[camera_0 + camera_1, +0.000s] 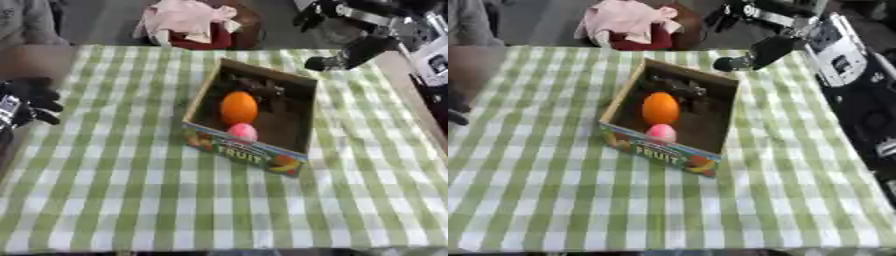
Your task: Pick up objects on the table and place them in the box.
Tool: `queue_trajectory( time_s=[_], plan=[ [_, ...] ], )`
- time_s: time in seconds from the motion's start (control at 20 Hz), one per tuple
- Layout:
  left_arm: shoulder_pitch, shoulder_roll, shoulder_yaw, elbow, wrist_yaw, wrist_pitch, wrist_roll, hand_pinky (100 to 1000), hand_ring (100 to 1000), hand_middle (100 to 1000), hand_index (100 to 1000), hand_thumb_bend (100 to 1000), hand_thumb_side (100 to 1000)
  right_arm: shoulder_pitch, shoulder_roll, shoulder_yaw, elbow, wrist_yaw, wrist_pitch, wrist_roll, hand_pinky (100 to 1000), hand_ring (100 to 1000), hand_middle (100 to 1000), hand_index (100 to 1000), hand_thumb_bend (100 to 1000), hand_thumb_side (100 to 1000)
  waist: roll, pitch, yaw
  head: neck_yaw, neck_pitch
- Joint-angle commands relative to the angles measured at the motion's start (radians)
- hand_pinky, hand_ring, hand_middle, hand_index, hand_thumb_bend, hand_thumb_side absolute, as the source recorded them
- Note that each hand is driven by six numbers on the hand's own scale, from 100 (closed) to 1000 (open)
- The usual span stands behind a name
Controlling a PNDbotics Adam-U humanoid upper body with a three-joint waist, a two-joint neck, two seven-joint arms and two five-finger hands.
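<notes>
In the box (302, 95): an orange (238, 107), a pink ball (242, 132).

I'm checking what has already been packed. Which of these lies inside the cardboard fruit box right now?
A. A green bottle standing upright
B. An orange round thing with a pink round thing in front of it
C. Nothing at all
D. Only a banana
B: in the box an orange round thing lies with a smaller pink round thing just nearer the camera, and some dark things behind them that I cannot make out.
</notes>
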State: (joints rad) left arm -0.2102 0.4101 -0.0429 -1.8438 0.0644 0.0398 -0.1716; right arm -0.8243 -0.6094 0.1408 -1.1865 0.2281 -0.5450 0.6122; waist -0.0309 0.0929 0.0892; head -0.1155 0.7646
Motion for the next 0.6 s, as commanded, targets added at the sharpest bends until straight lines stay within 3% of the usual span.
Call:
queue_trajectory(
  time_s=[0.05, 0.35, 0.6],
  plan=[
    [-0.005, 0.017, 0.014, -0.009, -0.006, -0.003, 0.001, 574, 628, 607, 784, 100, 844, -0.006, -0.042, -0.022, -0.055, -0.054, -0.258, 0.292, 682, 691, 734, 859, 321, 464, 0.006, -0.008, -0.003, 0.008, -0.001],
    [0.034, -0.009, 0.058, -0.019, -0.007, -0.025, 0.073, 570, 624, 601, 781, 100, 838, 0.129, 0.075, -0.155, -0.112, -0.141, -0.169, 0.211, 610, 636, 687, 820, 190, 465, 0.026, 0.020, -0.050, 0.053, -0.001],
    [0.042, -0.031, 0.065, -0.043, -0.016, -0.042, 0.102, 569, 623, 599, 777, 100, 829, 0.256, 0.147, -0.267, -0.212, -0.220, -0.091, 0.132, 589, 613, 656, 793, 165, 482, 0.035, 0.033, -0.055, 0.059, -0.005]
  ],
)
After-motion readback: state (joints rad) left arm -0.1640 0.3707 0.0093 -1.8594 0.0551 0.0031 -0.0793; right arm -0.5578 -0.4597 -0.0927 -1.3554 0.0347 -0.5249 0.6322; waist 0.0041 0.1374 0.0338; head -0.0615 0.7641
